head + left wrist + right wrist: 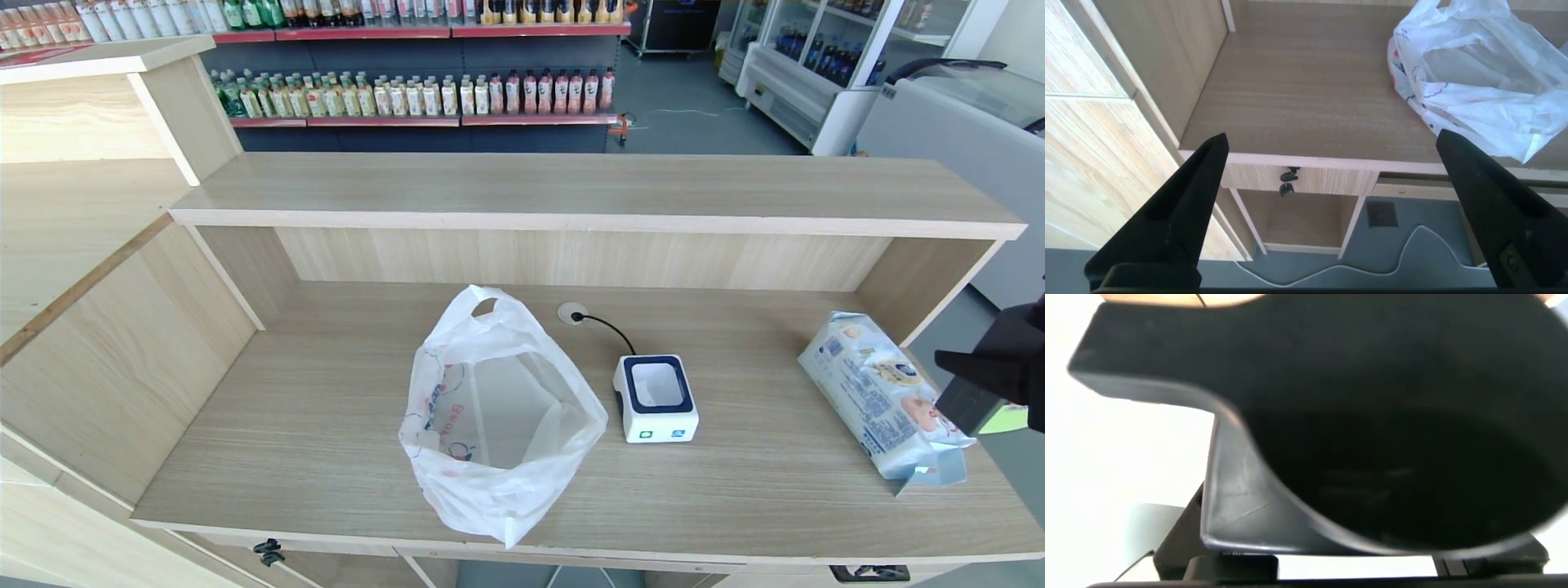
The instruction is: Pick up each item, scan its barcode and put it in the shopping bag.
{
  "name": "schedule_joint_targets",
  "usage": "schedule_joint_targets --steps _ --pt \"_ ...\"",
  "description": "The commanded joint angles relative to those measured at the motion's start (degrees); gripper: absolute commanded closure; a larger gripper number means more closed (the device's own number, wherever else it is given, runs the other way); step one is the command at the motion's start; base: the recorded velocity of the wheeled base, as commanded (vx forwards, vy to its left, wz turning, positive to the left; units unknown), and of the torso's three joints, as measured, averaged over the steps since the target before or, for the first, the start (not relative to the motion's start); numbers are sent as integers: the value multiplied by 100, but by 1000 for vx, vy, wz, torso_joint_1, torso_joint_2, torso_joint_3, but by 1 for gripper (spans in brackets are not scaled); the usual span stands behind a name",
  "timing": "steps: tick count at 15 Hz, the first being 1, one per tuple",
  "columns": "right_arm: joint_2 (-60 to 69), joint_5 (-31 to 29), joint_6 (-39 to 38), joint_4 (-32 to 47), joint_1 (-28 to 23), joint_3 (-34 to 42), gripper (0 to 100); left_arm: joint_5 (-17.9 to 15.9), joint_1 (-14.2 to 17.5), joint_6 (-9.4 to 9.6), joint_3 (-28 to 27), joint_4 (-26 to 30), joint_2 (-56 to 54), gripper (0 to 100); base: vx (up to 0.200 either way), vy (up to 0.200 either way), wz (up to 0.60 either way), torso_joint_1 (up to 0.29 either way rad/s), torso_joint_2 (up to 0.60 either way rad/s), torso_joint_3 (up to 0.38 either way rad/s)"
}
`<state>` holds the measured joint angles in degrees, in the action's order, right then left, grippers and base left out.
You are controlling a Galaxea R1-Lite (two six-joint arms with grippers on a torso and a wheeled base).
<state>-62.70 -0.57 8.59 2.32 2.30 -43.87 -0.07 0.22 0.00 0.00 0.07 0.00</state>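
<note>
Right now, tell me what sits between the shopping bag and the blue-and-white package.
The head view shows the barcode scanner between shopping bag and package, close beside the bag; from scanner to package the counter is bare.

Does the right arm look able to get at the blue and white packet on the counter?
Probably yes: the right pincer hangs close beside the packet at the counter's right end, but it would first have to put down the dark box it holds.

Left gripper [1331,139]: jaws spread wide, aimed forward and down. Right gripper [980,380]: far right, angled inward.
</note>
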Motion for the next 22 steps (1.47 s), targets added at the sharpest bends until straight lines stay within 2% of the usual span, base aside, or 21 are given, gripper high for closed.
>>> schedule_joint_targets --steps 1,5,7,10,12,17,20,22 --pt "-94 5 11 -38 16 19 100 -1 4 0 0 -7 0 0 0 0 600 -2 -2 7" --pt "-173 31 -51 -56 -19 46 100 -1 4 0 0 1 0 0 0 0 600 6 4 2" --pt "-366 75 -279 -47 -160 46 100 -1 4 0 0 1 0 0 0 0 0 0 0 0" --pt "-639 558 -1158 -293 -283 2 100 -1 4 0 0 1 0 0 0 0 0 0 0 0" --pt "-1043 541 -1308 -416 -415 -148 100 7 4 0 0 1 0 0 0 0 0 0 0 0" --pt "-1887 532 -2292 -355 -547 -403 100 -1 4 0 0 1 0 0 0 0 0 0 0 0" --pt "-2071 532 -2846 305 -512 -728 100 7 4 0 0 -7 0 0 0 0 0 0 0 0" --pt "-2265 506 -3013 410 -494 -763 100 -1 4 0 0 -7 0 0 0 0 0 0 0 0"
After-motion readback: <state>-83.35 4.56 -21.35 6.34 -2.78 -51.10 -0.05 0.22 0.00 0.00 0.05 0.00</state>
